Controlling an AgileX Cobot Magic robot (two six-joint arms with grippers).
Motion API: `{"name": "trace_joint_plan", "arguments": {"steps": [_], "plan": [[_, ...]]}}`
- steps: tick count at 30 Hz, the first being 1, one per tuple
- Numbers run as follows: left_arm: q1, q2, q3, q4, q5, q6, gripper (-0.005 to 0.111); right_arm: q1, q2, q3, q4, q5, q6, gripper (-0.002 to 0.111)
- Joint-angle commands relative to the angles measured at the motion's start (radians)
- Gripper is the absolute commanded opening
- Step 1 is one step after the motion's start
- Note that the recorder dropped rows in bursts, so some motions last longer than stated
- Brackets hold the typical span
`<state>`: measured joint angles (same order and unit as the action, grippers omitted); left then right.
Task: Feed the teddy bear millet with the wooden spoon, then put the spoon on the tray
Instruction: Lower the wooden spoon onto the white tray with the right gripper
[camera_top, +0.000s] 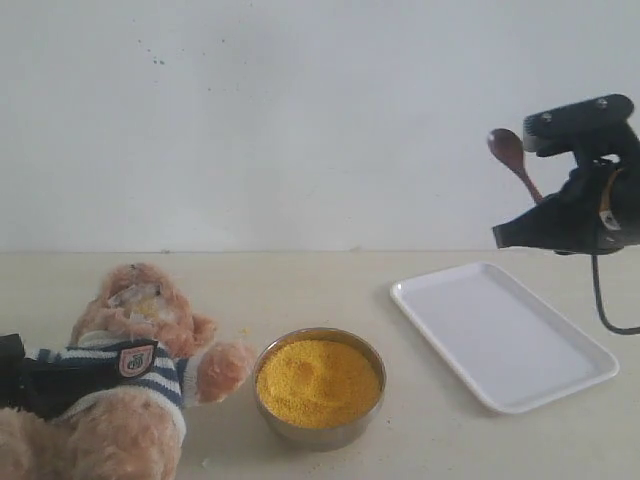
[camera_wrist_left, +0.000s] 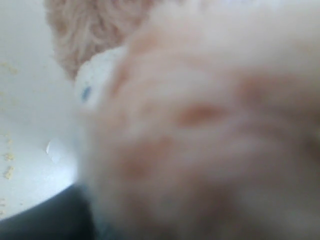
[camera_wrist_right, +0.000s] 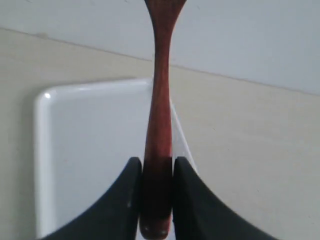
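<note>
The teddy bear (camera_top: 140, 320) leans at the lower left in its striped shirt, with yellow grains on its snout. My left gripper (camera_top: 45, 385) reaches in from the left edge and is pressed into its torso; the left wrist view shows mostly blurred fur of the teddy bear (camera_wrist_left: 200, 125). The millet (camera_top: 318, 382) fills a steel bowl right of the bear's paw. My right gripper (camera_top: 545, 203) hangs high at the right, shut on the wooden spoon (camera_top: 510, 152), whose bowl points up and left. Below it lies the tray (camera_top: 500, 330). In the right wrist view the right gripper (camera_wrist_right: 157, 167) clamps the wooden spoon (camera_wrist_right: 159, 100) over the tray (camera_wrist_right: 90, 150).
A cable (camera_top: 600, 300) hangs from the right arm above the tray's far right corner. A few loose millet grains (camera_wrist_left: 7, 172) lie on the table beside the bear. A pale wall stands behind the table.
</note>
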<state>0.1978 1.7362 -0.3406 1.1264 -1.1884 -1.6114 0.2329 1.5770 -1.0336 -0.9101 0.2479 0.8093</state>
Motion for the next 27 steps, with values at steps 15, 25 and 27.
{"name": "trace_joint_plan", "arguments": {"steps": [15,25,27], "plan": [[0.002,-0.006,-0.002,-0.092,-0.033,0.089,0.004,-0.042,0.401,-0.161,0.295,0.043,-0.273,0.0],[0.002,-0.006,-0.002,-0.118,-0.033,0.089,0.004,-0.042,0.46,-0.213,0.53,0.102,-0.492,0.0],[0.002,-0.006,-0.002,-0.118,-0.033,0.089,0.004,-0.042,0.46,-0.211,0.544,0.109,-0.495,0.0]]}}
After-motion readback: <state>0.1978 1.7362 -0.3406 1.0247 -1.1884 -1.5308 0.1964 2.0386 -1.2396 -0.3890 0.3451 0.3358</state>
